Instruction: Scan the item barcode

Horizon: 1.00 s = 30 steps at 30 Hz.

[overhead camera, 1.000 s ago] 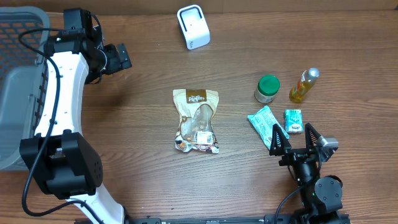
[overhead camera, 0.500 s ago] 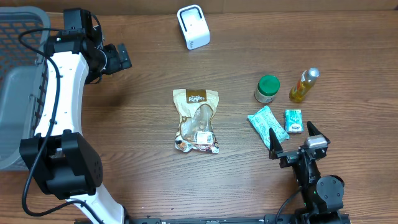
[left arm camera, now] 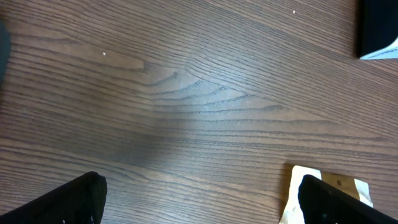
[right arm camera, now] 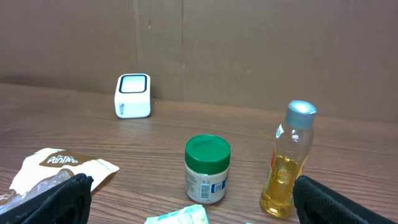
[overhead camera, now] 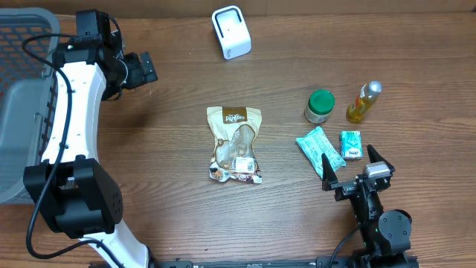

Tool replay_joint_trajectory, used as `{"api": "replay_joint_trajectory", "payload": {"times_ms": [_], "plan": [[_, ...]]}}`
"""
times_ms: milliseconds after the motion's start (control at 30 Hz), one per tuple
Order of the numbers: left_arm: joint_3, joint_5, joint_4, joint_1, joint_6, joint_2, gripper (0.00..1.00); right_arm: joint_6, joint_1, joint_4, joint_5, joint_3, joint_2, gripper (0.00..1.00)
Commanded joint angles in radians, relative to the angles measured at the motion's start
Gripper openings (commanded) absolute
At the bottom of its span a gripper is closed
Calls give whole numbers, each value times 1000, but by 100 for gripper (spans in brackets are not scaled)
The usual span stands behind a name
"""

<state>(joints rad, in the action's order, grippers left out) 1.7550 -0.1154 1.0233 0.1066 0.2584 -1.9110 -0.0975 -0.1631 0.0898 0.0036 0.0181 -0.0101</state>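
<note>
Far left: nothing changed. Left gripper (overhead camera: 134,73) near the grey basket (overhead camera: 22,112), above bare wood, jaws wide apart, empty.

Middle: brown snack pouch (overhead camera: 235,144) flat on the table (overhead camera: 163,186) and untouched, well apart from both grippers. White barcode scanner (overhead camera: 231,32) at the back edge.

Right: the one change. Compared with a second ago, right gripper (overhead camera: 349,165) slightly turned and still in the same place, fingers spread, holding nothing. Probably only lining up - no item picked, scan not begun.

Teal packet (overhead camera: 320,151) right at one fingertip, touching or not - cannot tell. Small teal box (overhead camera: 351,144) just beyond. Green-lidded jar (overhead camera: 320,106) and yellow bottle (overhead camera: 364,102) farther back. Cannot tell which item is meant.
</note>
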Motion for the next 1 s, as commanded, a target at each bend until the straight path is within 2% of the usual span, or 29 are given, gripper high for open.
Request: {"api": "replay_joint_trajectory", "payload": {"times_ms": [0,700,833,967], "plan": [[21,3,-3,-2,-8,8,100,-5,6,-5,-6,-10,7,100],[21,3,-2,-2,-8,27,100,-5,6,-5,-6,-10,7,100],[21,3,-3,-2,-8,121,100,-5,6,-5,-6,-10,7,100],[21,3,-3,-1,-8,297,100,-5,6,-5,-6,-10,7,100]]}}
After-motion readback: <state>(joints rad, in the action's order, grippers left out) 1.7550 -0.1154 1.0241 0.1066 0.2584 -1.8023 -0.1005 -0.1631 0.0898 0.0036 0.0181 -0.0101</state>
